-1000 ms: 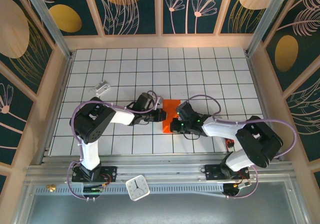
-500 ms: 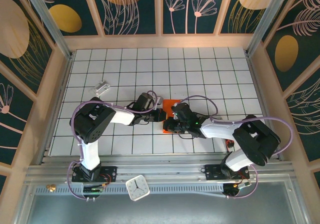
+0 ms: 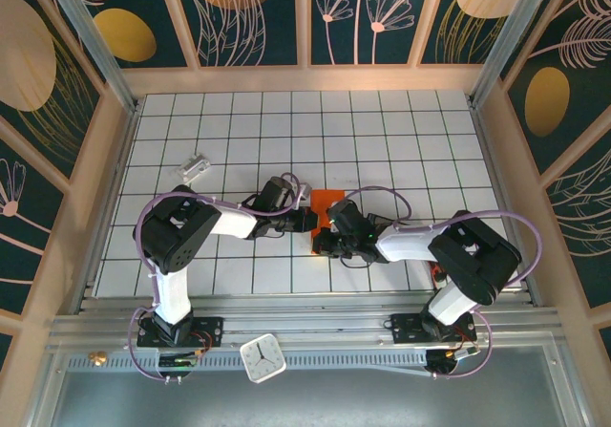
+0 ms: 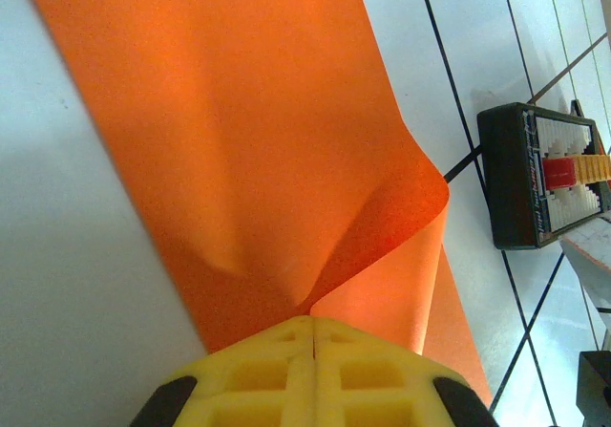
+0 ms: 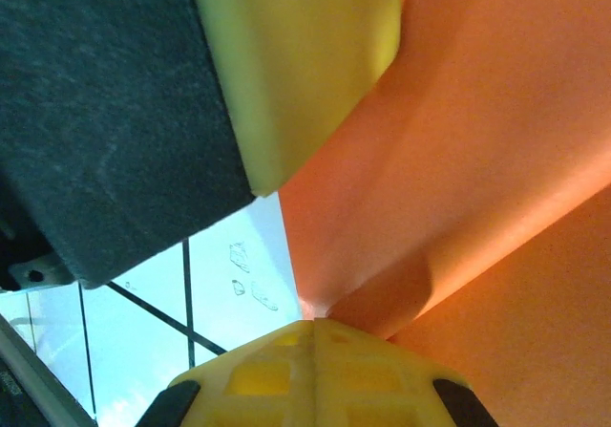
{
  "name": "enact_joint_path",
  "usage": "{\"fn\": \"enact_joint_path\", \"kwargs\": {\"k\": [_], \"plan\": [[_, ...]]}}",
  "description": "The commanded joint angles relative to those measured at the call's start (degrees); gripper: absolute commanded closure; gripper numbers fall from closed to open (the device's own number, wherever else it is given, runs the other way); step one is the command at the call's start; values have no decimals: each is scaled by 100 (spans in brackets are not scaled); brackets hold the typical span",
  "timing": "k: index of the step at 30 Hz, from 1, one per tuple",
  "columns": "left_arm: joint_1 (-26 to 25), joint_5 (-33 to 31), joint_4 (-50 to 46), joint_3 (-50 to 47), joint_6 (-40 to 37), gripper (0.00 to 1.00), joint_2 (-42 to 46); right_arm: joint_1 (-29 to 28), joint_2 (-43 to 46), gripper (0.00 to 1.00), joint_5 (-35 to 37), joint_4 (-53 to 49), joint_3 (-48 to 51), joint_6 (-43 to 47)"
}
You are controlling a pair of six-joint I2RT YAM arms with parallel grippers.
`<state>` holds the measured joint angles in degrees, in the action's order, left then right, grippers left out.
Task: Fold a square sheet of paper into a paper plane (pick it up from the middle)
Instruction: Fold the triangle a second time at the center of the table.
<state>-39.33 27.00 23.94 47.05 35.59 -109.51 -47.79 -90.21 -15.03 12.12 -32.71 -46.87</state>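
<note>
A thin, bright orange sheet of paper [image 3: 326,201] sits near the middle of the white gridded table [image 3: 382,140]. It is partly folded, one layer curling over another. The left end effector [image 4: 313,324] and right end effector [image 5: 313,324] each pinch it, raising soft puckers.

A white table [image 3: 382,131] ruled in a dark square grid sits inside a pale wooden frame [image 3: 305,78]. Dark teal wall panels [image 3: 253,26] show gold ovals and pale outlined leaves and flowers. A metal rail [image 3: 315,331] and a small white clock [image 3: 263,358] line the table's near edge.
</note>
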Motion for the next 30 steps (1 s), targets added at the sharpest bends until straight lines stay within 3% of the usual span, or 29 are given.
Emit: {"fn": "enact_joint_path", "kwargs": {"k": [1,30], "plan": [[-11,-319,-409,-96,-85,100,-316,-46,-70,100,52,-38,183,31],[-11,-565,-558,-9,-76,100,-488,-679,20,100,-283,-362,272,35]]}}
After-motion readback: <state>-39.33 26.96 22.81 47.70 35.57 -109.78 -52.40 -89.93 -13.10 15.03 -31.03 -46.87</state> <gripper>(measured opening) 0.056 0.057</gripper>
